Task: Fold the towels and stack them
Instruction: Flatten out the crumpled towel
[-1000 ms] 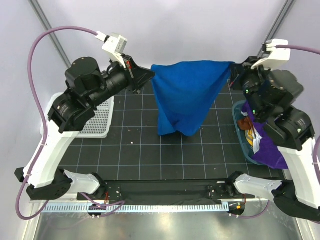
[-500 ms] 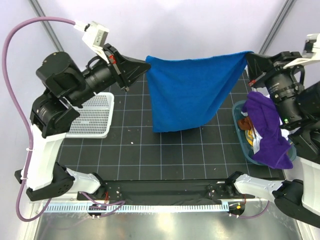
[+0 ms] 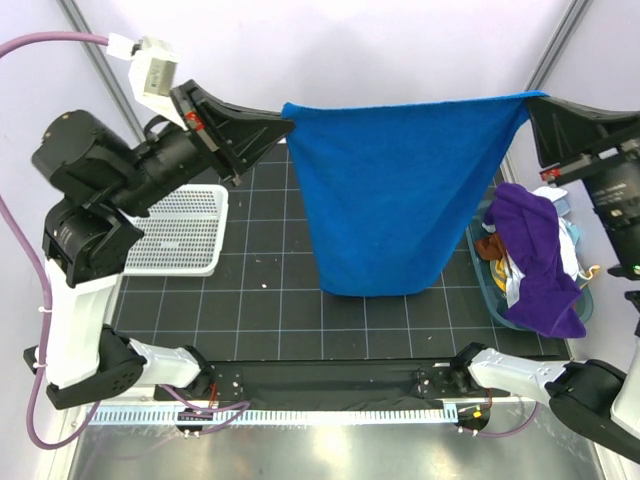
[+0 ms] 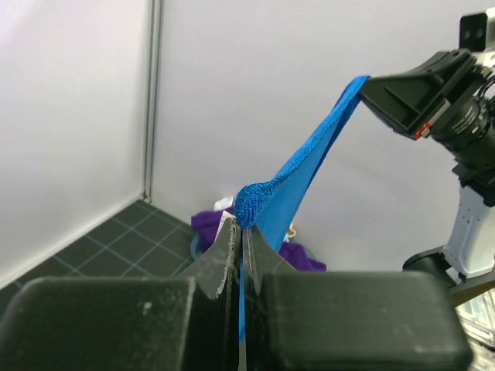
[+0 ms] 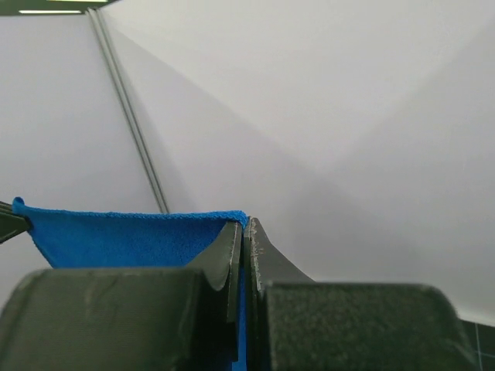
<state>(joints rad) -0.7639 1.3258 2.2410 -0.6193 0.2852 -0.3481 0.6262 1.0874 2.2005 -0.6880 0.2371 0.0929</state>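
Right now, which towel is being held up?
The royal blue towel: it hangs stretched between the left gripper and right gripper, each shut on a top corner. The purple towel lies heaped on the tub at the right.

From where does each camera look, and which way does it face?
Top external: above and behind, looking down on the table; left arm and right arm show, left gripper and right gripper holding the blue towel.
Left wrist: on the left arm, facing across to the right arm; its fingers pinch a towel corner.
Right wrist: on the right arm, facing white walls; own fingers show.
Shared: the blue towel.
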